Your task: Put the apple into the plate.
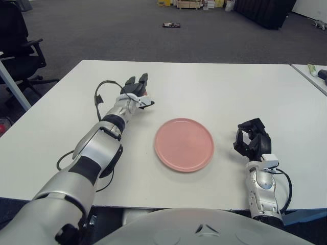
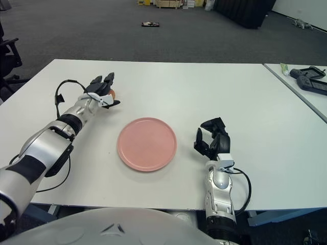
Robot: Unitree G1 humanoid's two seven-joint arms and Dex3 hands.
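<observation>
An orange-red apple (image 2: 114, 94) lies on the white table (image 1: 219, 87), left of and beyond the pink plate (image 1: 184, 144). Only a sliver of it shows at the right edge of my left hand (image 1: 137, 88). That hand reaches over the apple with its dark fingers stretched forward and spread, the thumb low beside the fruit; I see no closed grasp. The plate is bare and sits at the table's centre front. My right hand (image 1: 251, 139) shows to the right of the plate, fingers curled with nothing in them.
A black office chair (image 1: 15, 46) stands off the table's left. A second table at the far right carries a dark device (image 2: 306, 74). A small object (image 1: 170, 24) lies on the carpet far behind.
</observation>
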